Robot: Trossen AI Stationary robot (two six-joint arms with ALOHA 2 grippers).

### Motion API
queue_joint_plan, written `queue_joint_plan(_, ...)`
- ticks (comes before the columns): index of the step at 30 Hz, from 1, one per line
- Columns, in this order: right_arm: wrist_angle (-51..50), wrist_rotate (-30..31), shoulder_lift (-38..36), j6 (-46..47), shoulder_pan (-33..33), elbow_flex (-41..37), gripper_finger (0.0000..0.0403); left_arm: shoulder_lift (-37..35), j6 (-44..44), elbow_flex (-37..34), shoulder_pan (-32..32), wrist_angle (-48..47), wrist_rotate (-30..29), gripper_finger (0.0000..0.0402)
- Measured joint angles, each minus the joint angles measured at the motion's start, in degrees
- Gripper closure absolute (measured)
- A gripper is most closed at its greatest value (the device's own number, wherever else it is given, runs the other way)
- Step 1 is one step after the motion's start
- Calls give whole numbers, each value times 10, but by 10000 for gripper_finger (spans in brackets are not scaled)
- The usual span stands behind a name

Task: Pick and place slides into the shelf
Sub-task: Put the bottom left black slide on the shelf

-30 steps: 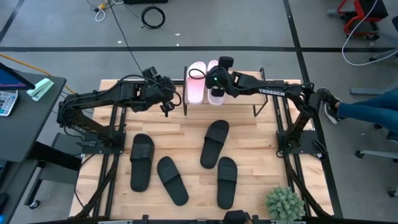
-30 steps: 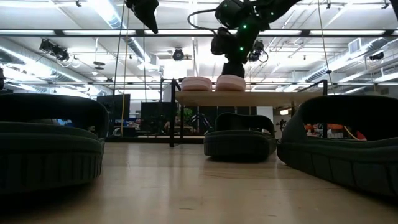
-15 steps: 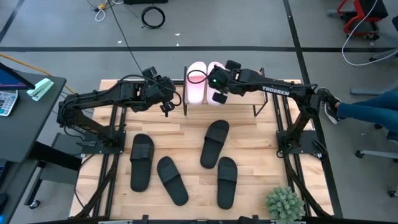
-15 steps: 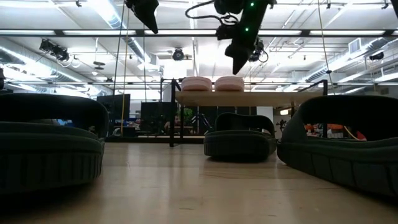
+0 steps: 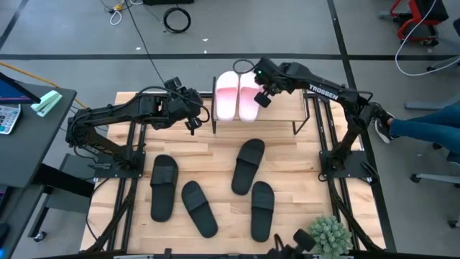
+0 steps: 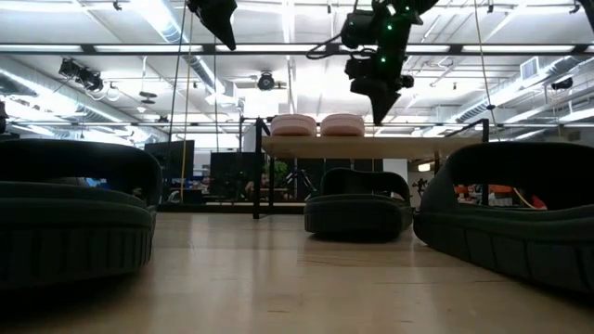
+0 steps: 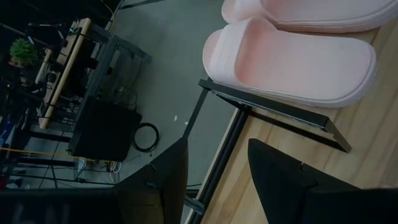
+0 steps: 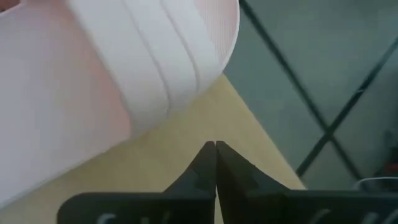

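Note:
Two light pink slides (image 5: 227, 95) (image 5: 248, 99) lie side by side on the left part of the shelf's top wooden board (image 5: 284, 108); they also show in the low view (image 6: 318, 124). My right gripper (image 5: 263, 98) hangs shut and empty just right of the second pink slide (image 8: 112, 74), a little above the board (image 8: 186, 124). My left gripper (image 5: 192, 124) is open and empty, held high left of the shelf (image 7: 217, 163). Several black slides (image 5: 164, 185) (image 5: 199, 208) (image 5: 249, 165) rest soles down on the table.
A fourth black slide (image 5: 261, 210) lies near the front edge beside a small green plant (image 5: 329, 236). The right part of the shelf board (image 6: 418, 146) is bare. A person's leg (image 5: 424, 122) shows beyond the table's right side, and a desk (image 5: 29, 108) stands at the left.
My right gripper has come off the second pink slide, sunk a little and gone toward the table's right, along the shelf. The pink slide stays on the board beside the first one.

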Motion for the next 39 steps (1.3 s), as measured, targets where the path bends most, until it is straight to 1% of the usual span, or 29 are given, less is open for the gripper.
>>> queue_joint_plan(4, -2, -60, 0, 21, -33, -12, 399, 0, 0, 0, 0, 0, 0, 230)
queue_joint_plan(8, 2, -92, 1, 25, -43, -43, 399, 0, 0, 0, 0, 0, 0, 230)
queue_joint_plan(13, 50, -96, 2, 16, -36, -71, 400, 0, 0, 0, 0, 0, 0, 230)
queue_joint_plan(18, 105, -101, 2, 11, -35, -71, 401, 0, 1, 0, 0, 0, 0, 230)
queue_joint_plan(26, 122, -136, 2, 10, -34, -71, 402, 0, 1, 0, 0, 0, 0, 230)
queue_joint_plan(34, 170, -140, 2, 8, -29, -71, 403, 0, 1, 0, 0, 0, 0, 230)
queue_joint_plan(39, 156, -138, 2, 10, -26, -71, 403, 0, 1, 0, 0, 1, 0, 230)
